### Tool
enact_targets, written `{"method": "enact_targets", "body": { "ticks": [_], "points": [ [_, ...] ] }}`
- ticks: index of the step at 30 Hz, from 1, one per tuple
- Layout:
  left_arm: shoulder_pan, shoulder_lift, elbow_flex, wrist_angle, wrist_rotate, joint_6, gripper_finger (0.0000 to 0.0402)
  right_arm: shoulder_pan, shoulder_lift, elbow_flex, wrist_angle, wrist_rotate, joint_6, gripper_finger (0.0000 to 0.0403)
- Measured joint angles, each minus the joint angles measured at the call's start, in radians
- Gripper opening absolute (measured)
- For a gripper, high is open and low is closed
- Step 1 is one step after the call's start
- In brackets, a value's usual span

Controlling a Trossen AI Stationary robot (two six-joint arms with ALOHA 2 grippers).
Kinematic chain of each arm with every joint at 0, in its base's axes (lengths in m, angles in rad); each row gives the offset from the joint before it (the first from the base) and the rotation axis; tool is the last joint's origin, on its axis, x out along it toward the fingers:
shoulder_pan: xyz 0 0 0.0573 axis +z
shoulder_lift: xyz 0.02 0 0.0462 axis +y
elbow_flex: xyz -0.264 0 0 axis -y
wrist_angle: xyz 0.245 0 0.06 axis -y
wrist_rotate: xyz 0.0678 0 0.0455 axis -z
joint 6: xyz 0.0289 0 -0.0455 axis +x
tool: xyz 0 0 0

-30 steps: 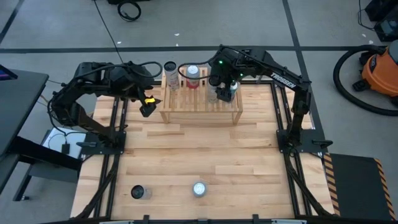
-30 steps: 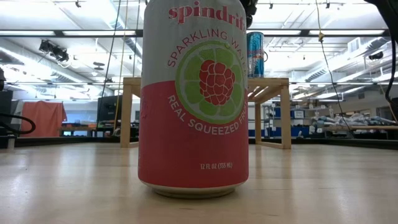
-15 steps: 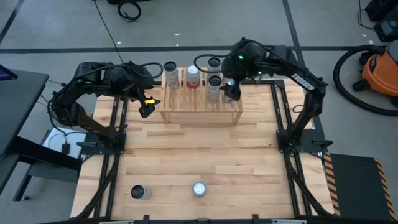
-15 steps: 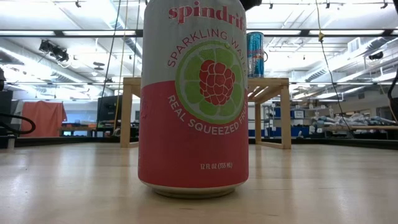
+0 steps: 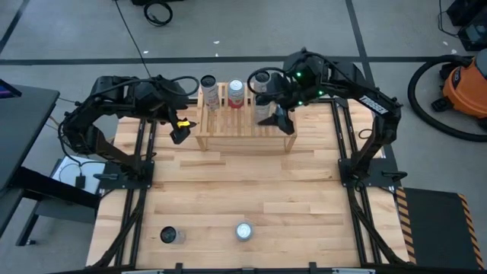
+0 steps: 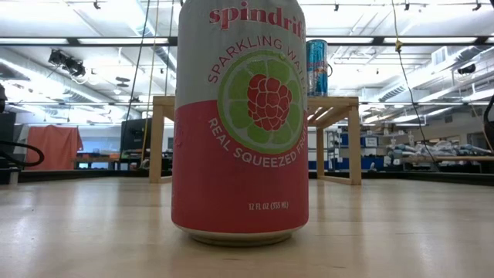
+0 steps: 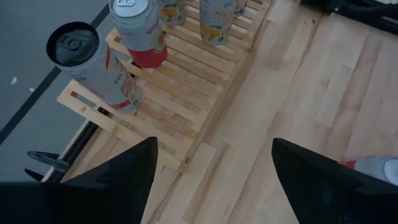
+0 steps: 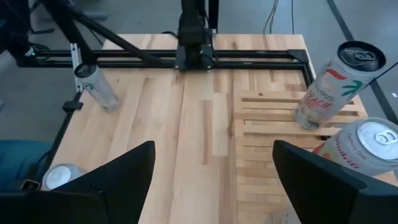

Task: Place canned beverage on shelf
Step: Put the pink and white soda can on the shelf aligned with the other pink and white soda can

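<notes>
On a pale wood table (image 5: 243,183), the left gripper (image 5: 181,129) waits just beside the shelf's left end, its fingers (image 7: 106,183) spread apart and grasping nothing. The shelf (image 5: 245,125) stands at the table's far edge, carrying a dark-topped can (image 5: 209,85), a red-and-white can (image 5: 236,91) and further cans (image 5: 262,106) toward its right. Over the shelf's right end hovers the right gripper (image 5: 283,118), fingers (image 8: 323,180) parted and empty. Near the table's front edge stand a dark-topped can (image 5: 169,235) and a Spindrift can (image 6: 241,123).
</notes>
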Motion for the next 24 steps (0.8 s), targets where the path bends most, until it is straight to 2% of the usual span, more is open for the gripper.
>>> {"method": "enact_targets", "body": {
  "ticks": [7, 14, 17, 20, 24],
  "points": [
    [-0.081, 0.000, 0.000, 0.000, -0.004, -0.005, 0.0318, 0.037, 0.000, 0.000, -0.056, -0.052, 0.028, 0.0335],
    [-0.201, -0.007, -0.067, 0.002, -0.128, 0.000, 0.0318, 0.079, -0.003, 0.000, -0.146, -0.041, 0.034, 0.0335],
    [-0.209, -0.012, -0.099, 0.004, -0.135, -0.008, 0.0318, 0.101, -0.008, 0.000, -0.125, -0.004, 0.025, 0.0335],
    [-0.210, -0.009, -0.141, 0.020, -0.123, -0.028, 0.0318, 0.126, -0.013, 0.000, -0.098, 0.049, 0.037, 0.0335],
    [-0.215, -0.008, -0.220, 0.085, -0.017, -0.022, 0.0318, 0.163, -0.017, 0.000, -0.101, 0.144, 0.070, 0.0335]
  ]
}}
